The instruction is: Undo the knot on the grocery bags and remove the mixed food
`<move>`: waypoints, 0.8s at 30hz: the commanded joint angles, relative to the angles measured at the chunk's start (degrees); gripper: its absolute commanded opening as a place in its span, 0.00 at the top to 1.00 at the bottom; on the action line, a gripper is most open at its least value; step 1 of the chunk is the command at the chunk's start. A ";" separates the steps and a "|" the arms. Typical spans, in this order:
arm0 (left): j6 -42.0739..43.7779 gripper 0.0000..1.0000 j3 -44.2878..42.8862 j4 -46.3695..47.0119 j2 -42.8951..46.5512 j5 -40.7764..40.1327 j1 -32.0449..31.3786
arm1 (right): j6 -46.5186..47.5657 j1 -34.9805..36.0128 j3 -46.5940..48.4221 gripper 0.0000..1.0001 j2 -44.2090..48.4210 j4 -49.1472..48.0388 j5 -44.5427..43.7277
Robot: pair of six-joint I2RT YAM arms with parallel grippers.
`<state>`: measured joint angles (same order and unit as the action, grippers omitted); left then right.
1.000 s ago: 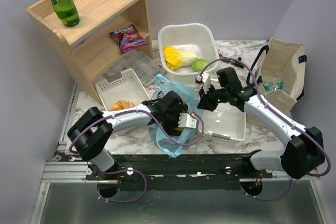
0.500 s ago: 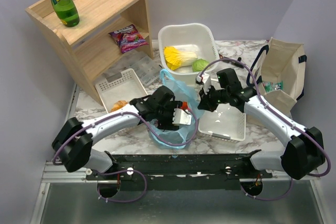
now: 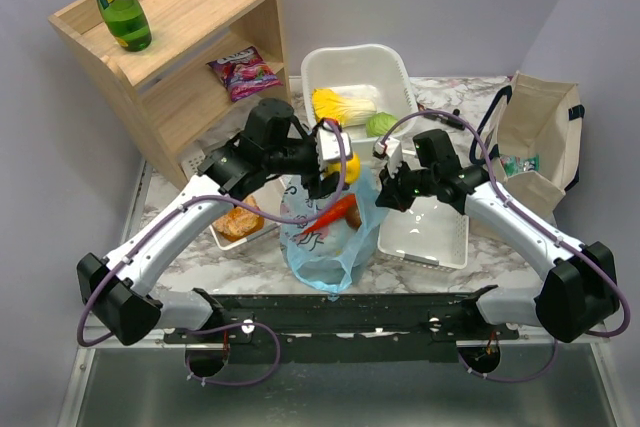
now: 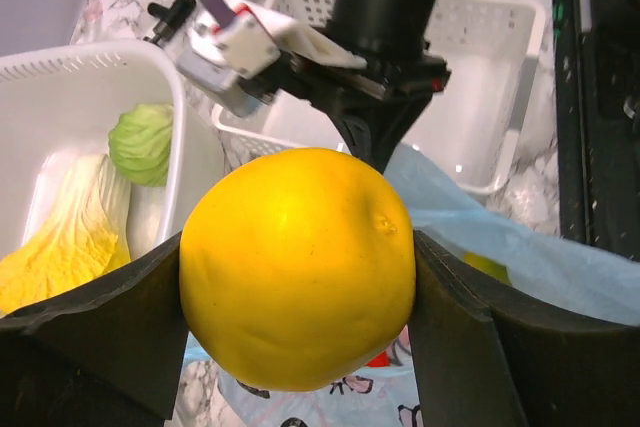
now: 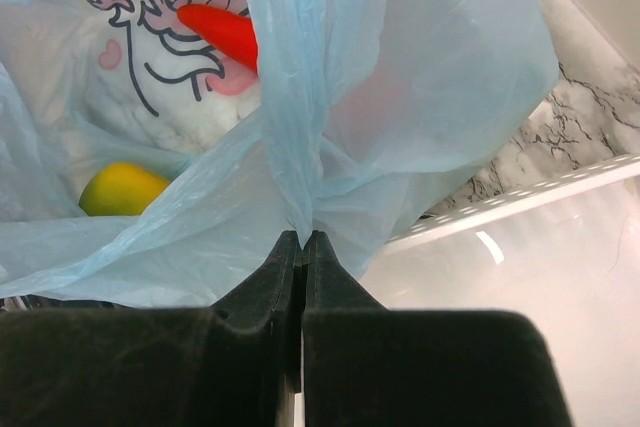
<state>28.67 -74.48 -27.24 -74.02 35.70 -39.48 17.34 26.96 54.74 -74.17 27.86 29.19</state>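
Note:
The light-blue plastic bag (image 3: 330, 242) stands open at the table's front middle, no knot visible. My left gripper (image 3: 340, 169) is shut on a yellow round fruit (image 4: 298, 267) and holds it in the air above the bag, near the white tub (image 3: 395, 72). My right gripper (image 3: 382, 192) is shut on the bag's rim (image 5: 300, 202), pinching a fold of blue plastic. Inside the bag an orange carrot (image 5: 225, 32) and a second yellow fruit (image 5: 122, 190) show. The yellow-white cabbage (image 3: 337, 107) and small green cabbage (image 3: 380, 124) lie in the tub.
A flat white basket (image 3: 430, 232) sits right of the bag; another (image 3: 215, 157) at left holds golden-brown bread (image 3: 240, 219). A wooden shelf (image 3: 180, 37) carries a green bottle (image 3: 117, 2) and purple packet (image 3: 243, 72). A beige tote (image 3: 535, 137) stands at right.
My left gripper has risen out of the bag with the yellow fruit and moved back toward the white tub. The bag now stands lower and more open, carrot showing. The right gripper has held still.

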 commanded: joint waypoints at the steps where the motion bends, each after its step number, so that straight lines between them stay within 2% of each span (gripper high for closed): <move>1: -13.25 0.96 -6.90 0.40 -3.42 9.09 3.49 | -0.90 0.24 0.28 0.99 1.21 -1.79 -0.51; 4: -12.38 0.96 -9.31 -0.85 -3.92 13.40 3.86 | -2.73 0.26 0.05 0.99 1.53 -2.32 -1.43; 7: -6.82 0.96 -3.87 3.20 0.67 14.64 1.66 | -4.17 0.26 1.31 0.99 0.56 -2.95 -1.55; 10: 4.20 0.96 1.92 3.87 5.18 9.45 -5.29 | -5.32 0.28 3.17 0.99 -1.51 -3.41 0.67; 12: 8.48 0.96 4.03 5.56 5.53 6.09 -10.02 | -6.69 0.20 4.64 0.99 -3.43 -3.64 2.49; 19: 19.96 0.95 3.86 12.20 -3.34 -4.96 -20.77 | -9.27 -1.13 15.20 0.99 -12.64 -3.03 8.29; 24: 27.88 0.92 2.28 13.58 -12.31 -11.73 -24.00 | -7.64 -1.21 19.92 0.99 -18.15 0.84 11.81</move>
<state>46.19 -70.85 -16.45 -80.34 32.18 -61.47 9.19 26.13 71.02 -88.92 26.24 36.34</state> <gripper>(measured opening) 0.725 0.027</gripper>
